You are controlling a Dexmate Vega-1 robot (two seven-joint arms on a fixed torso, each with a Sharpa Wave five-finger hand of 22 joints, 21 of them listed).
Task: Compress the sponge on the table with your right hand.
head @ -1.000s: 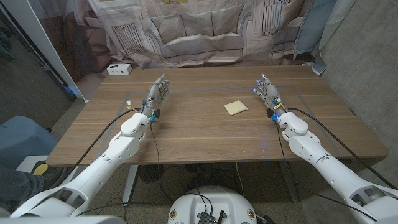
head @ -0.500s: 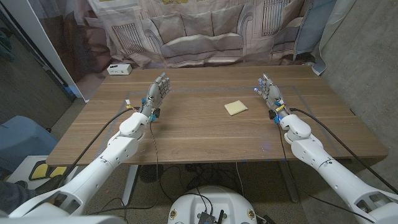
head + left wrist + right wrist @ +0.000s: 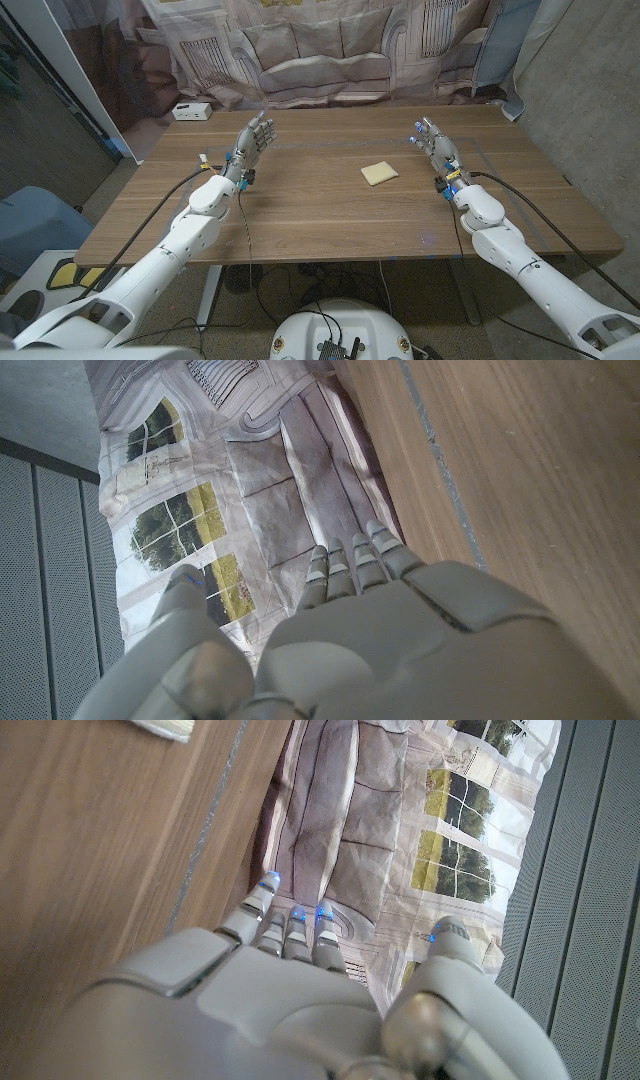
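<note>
arms: white rounded shells, black cables alongside
left hand (image 3: 252,143): grey
right hand (image 3: 434,145): grey, blue-lit fingertips

Lighting: even, soft, dim indoors; faint shadows on brown wooden surface (image 3: 330,210). Wrist views: near hands blurred, edges distorted.

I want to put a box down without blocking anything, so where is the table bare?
Bare wood runs between the left robot hand and the sponge, and along the near edge between both arms. The gap between the sponge and the right robot hand is tighter. A white power strip takes the far left corner.
</note>
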